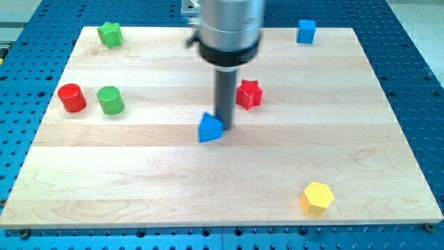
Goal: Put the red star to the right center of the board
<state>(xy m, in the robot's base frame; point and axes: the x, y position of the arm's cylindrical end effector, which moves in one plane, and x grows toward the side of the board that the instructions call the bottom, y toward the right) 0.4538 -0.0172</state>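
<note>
In the camera view, your arm carries no claw at all, only a dark rod, so nothing is open, closed or held. My tip (225,129) sits down on the board (208,201), touching or just beside the blue triangular block (210,129) on its left. The red star (248,94) lies just up and to the right of the tip, close beside the rod's shaft.

The risk, as I judge it, is the start of the push: the tip is below and left of the star, not squarely on its left face. Drive straight right from here and you would likely pass under it or clip a lower point (spinning it up-board instead of toward right centre). The blue triangle could also be dragged along.

The yellow block (317,198) lies far down-right of the tip, the blue cube (306,31) far up-right; both look clear of the path.
</note>
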